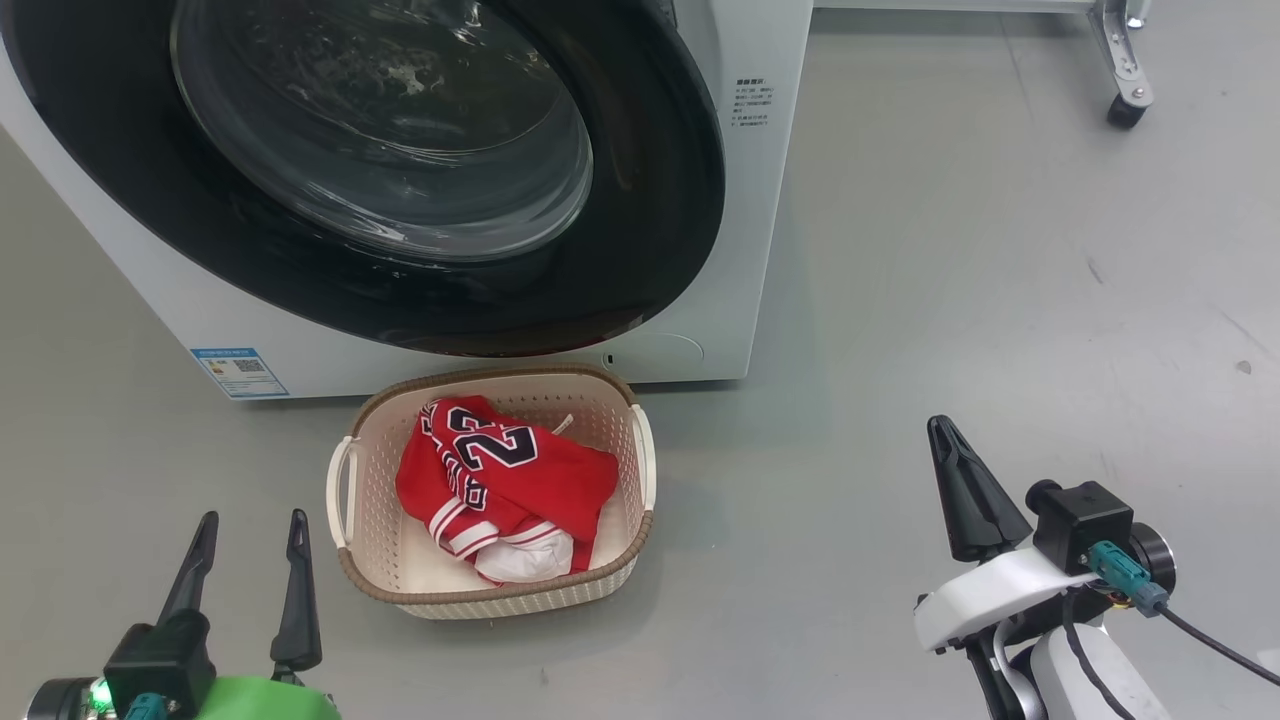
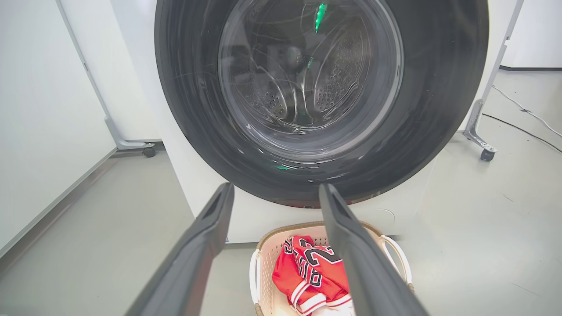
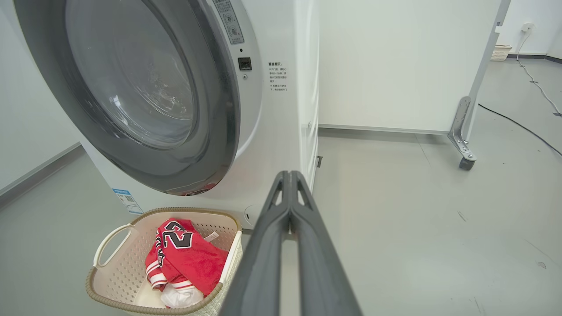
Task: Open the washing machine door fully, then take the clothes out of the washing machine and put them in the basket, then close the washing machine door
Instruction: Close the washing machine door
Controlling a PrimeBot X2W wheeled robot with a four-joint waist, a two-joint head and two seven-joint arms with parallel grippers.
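Grey floor (image 1: 950, 250): we find clothes (image 1: 505, 480) in basket (image 1: 500, 371), washing machine door (image 1: 640, 250) ajar. Left gripper (image 1: 252, 520) apart, right gripper (image 3: 288, 174) together, empty. Only the door remains.

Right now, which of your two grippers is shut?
The right gripper: its two dark fingers are pressed together with nothing between them. The left gripper has its fingers spread wide apart.

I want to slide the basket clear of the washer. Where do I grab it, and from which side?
I'd take the white handle at the left end of the basket, coming from the left with the open left claw. It bows out from the wall, leaving a gap for one finger, and faces that claw; the clothes fill the middle.
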